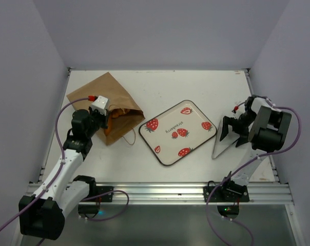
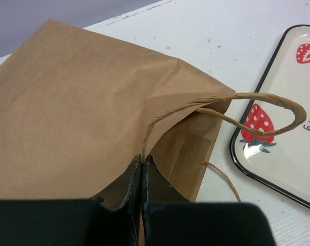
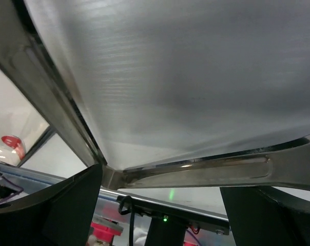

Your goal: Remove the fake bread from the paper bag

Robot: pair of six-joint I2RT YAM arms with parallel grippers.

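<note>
Table [image 1: 196, 87]: everything sits on it, nothing is out of the bag yet, so I call this the opening step.

Paper bag [image 1: 101, 92] lies on its side at rear left, mouth towards the strawberry tray [image 1: 165, 139], near it but apart.

My left gripper [image 2: 142, 171] is at the mouth with its jaws together. It looks pinched on the upper lip where the loop handle [image 2: 268, 110] roots.

Metal sheet [image 1: 221, 147] stands tilted at right. My right gripper [image 1: 225, 130] is just beside it with its fingers spread wide.

Fake bread [image 1: 116, 117] is inside the bag, showing only as an orange patch at the mouth in the top view.

Next move, my read:
- Lift the lip with the left arm to open the mouth.
- Bring the right arm across to reach in, or tip the bag towards the tray.
- The paper is thin, so pull gently or it tears at the handle.

Can't make out:
- How many bread pieces there are, or which. The bag covers most of them, and the left wrist view shows none.
- Whether the left pinch has paper, handle root or both.
- Whether the right fingers touch the sheet. The right wrist view is filled with brushed metal, and what the sheet is stays unclear.
- The lower handle, which is only partly visible under the mouth.
</note>
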